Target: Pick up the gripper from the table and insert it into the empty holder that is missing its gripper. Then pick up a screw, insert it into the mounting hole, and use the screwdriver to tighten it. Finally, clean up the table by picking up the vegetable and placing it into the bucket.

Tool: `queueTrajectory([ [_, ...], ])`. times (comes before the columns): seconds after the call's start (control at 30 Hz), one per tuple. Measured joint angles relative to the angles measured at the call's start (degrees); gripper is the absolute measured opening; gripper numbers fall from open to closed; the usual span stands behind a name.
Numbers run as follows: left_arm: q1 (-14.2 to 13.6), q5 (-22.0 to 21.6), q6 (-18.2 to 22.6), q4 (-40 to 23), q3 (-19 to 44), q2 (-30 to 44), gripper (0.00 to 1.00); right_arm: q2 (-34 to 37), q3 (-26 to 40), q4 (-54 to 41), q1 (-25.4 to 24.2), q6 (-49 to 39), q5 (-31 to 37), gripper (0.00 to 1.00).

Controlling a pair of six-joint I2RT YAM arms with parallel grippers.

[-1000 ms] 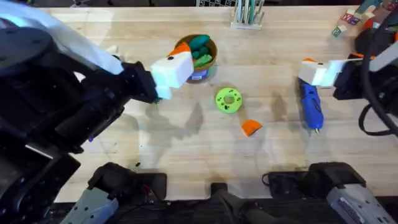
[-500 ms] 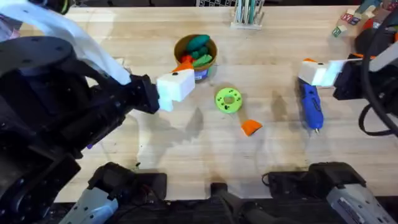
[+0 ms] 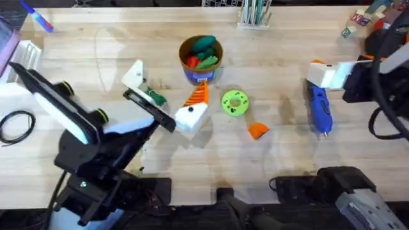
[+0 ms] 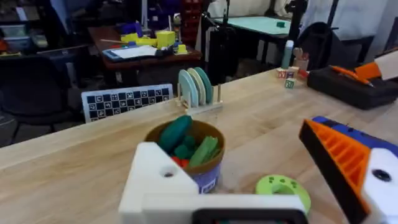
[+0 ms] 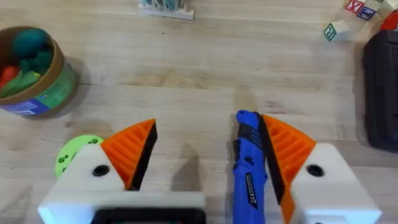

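Orange piece (image 3: 258, 131), a small wedge, lies on the table (image 3: 192, 160) at about 4 o'clock from the green disc (image 3: 234, 103); judged light, rigid and smooth plastic, best pinched across its flat sides (the taper may slip). Left gripper (image 3: 195, 105), spread wide and empty, hovers at 9 o'clock of the disc. Right gripper (image 5: 205, 152), also wide and empty, straddles the blue screwdriver (image 5: 249, 165), one pad beside its barrel. The bucket (image 3: 200, 57) sits at 12 o'clock, holding toys. The table is bare, pale planking; desks and chairs crowd the room beyond.
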Motion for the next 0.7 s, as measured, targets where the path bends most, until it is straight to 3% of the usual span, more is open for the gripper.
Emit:
queueTrajectory([
  [0.1,-0.12,0.9,0.4,-1.4,-3.59,-4.28,0.987,0.0,0.0,0.0,0.0,0.0,0.01,0.991],
  [0.23,-0.35,1.86,0.82,-12.33,-4.22,-12.73,0.987,0.0,0.0,-0.01,0.0,0.0,0.0,0.991],
  [0.33,-0.78,2.34,0.85,-17.96,-4.2,-14.61,0.986,0.0,0.0,-0.01,0.0,0.0,0.01,0.991],
  [0.7,-0.86,2.66,0.85,-18.32,-4.2,-14.17,0.987,0.0,0.0,-0.04,0.0,0.0,-0.01,0.991],
])
